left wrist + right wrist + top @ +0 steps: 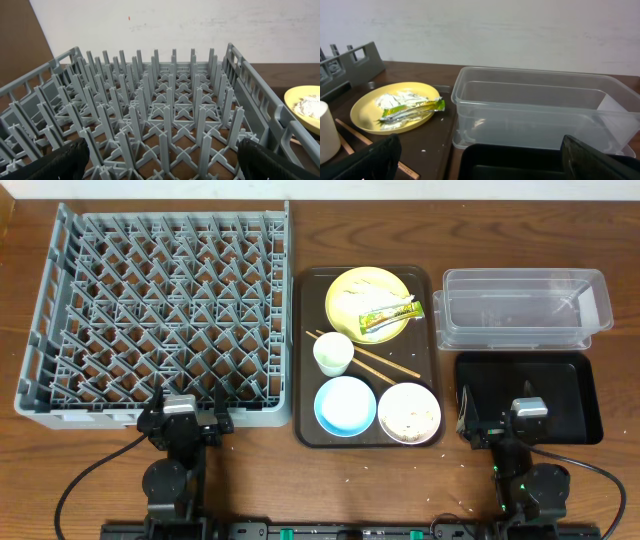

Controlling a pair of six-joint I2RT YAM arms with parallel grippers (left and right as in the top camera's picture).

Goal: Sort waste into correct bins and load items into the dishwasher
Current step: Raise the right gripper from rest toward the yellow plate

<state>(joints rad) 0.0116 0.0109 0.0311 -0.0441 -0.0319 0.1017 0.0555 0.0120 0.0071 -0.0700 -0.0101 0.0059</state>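
Note:
The grey dish rack point(160, 310) fills the left of the table. On the brown tray point(433, 330) sit the yellow plate point(352, 292) with the green-and-yellow wrapper point(389, 315) and white scraps, the small white cup point(333, 353), the chopsticks point(385, 363), the light blue bowl point(345, 405) and the white bowl point(409, 412) holding scraps. The clear container point(525, 305) and black tray point(540, 395) lie at the right. My left gripper point(185, 420) is open and empty at the rack's front edge point(162, 165). My right gripper point(500, 425) is open and empty at the black tray's front edge point(480, 160). The right wrist view shows plate point(370, 107) and wrapper point(410, 109).
A few white crumbs lie on the wooden table in front of the brown tray point(350, 477). A wall stands behind the table. Both arm bases sit at the front edge.

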